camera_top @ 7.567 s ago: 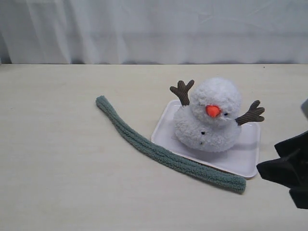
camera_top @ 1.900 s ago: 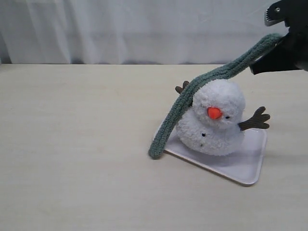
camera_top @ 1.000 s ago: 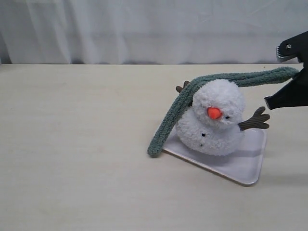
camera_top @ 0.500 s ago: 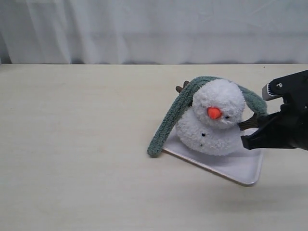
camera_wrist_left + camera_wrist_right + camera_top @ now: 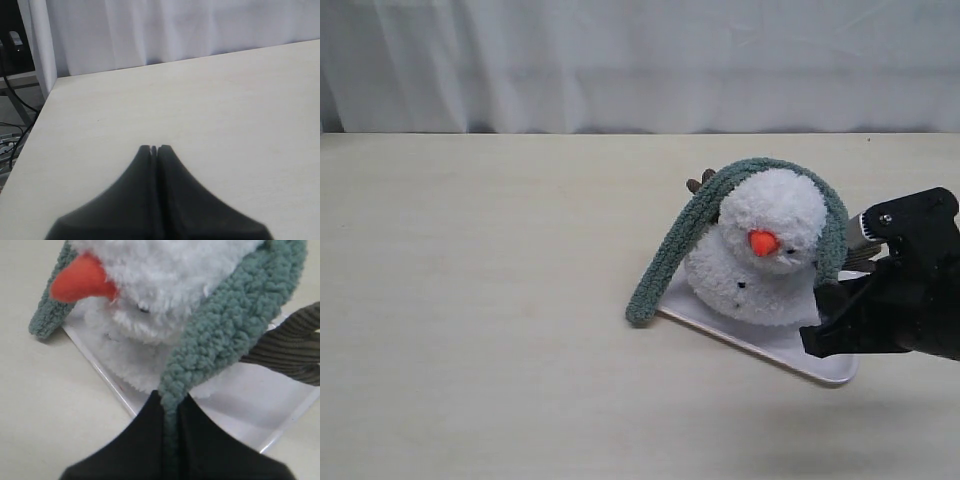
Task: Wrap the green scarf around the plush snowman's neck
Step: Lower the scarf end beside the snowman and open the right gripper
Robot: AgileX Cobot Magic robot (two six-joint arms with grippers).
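Over the head of the plush snowman (image 5: 760, 275) the green scarf (image 5: 671, 250) hangs draped, one end pinched in the right claw (image 5: 170, 405) beside its body; neck (image 5: 725, 245) wrap not done; left claw (image 5: 154, 149) closed, empty.

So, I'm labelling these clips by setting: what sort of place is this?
Probably a lab test bench, not a home: bare pale table, white curtain as backdrop, loose cables off the table's edge.

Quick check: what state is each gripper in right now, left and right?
Left gripper: closed, holding nothing.
Right gripper: closed on one end of the green scarf, which is draped over the plush snowman.
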